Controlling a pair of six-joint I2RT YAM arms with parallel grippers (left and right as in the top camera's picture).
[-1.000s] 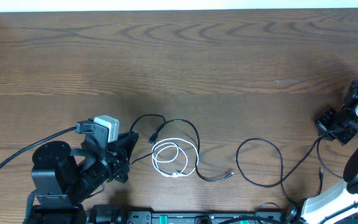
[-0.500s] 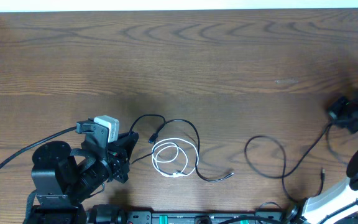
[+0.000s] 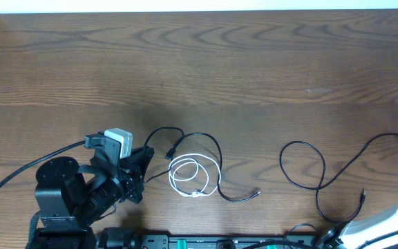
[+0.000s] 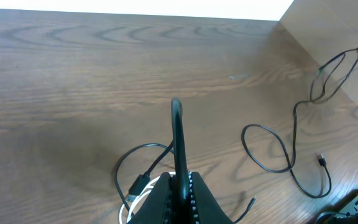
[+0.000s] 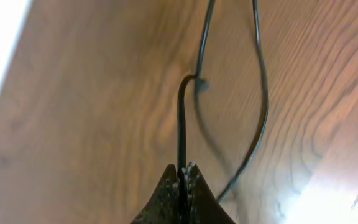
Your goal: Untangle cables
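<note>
One black cable [image 3: 219,162] curves around a coiled white cable [image 3: 171,173] at the front middle of the table. My left gripper [image 3: 142,166] is shut on this black cable [image 4: 176,134], which arches up out of the jaws; its USB plug [image 4: 138,183] lies beside them. A second black cable [image 3: 301,143] lies apart to the right, in a loop with a strand running to the right edge. My right gripper [image 5: 183,169] is shut on that cable [image 5: 181,124] and holds it above the table, outside the overhead view.
The wooden table [image 3: 199,69] stretches back to a pale wall. The left arm's base [image 3: 57,194] and a black rail [image 3: 220,242] sit at the front edge. The right arm's white base [image 3: 382,221] is at the front right corner.
My right gripper has moved right and out of the overhead view, dragging the second black cable's loop and plug rightward, away from the other cables. The left arm has not moved.
</note>
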